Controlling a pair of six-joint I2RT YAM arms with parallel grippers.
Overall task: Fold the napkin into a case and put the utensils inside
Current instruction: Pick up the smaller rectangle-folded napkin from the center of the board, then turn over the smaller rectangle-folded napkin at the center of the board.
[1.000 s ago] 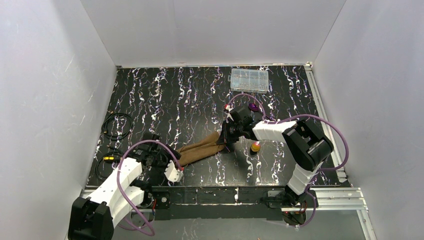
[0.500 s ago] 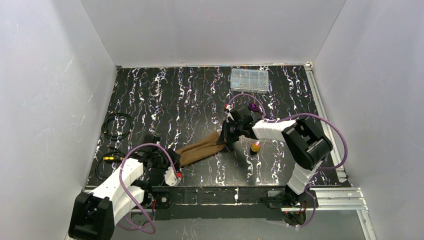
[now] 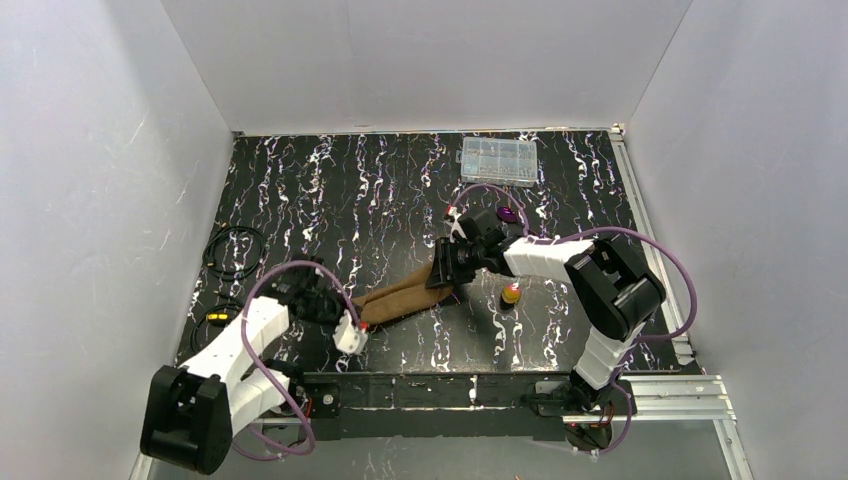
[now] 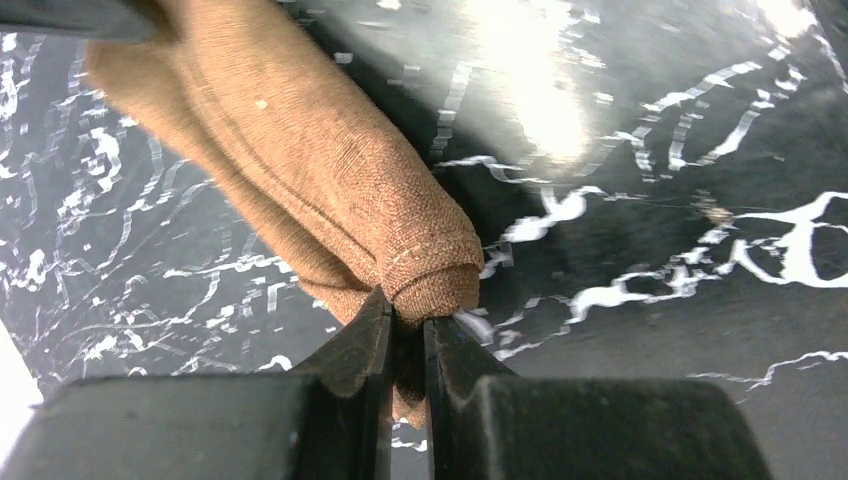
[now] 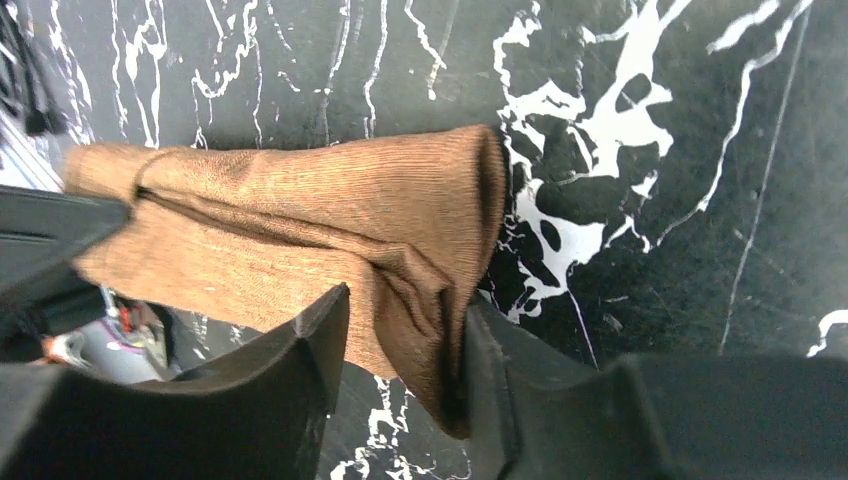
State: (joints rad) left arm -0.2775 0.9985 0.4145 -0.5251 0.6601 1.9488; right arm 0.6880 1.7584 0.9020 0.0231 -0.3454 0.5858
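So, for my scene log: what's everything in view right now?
napkin: one, brown, bunched mid-table between the grippers
purple-headed utensil: one, purple, beyond the right gripper
gold-headed utensil: one, gold-orange, right of the napkin
compartment box: one, clear, far edge
cables: two coils, black, left edge
table: one, black veined white, underneath
left gripper: one, black, shut on napkin's near end
right gripper: one, black, jaws apart astride napkin's far end
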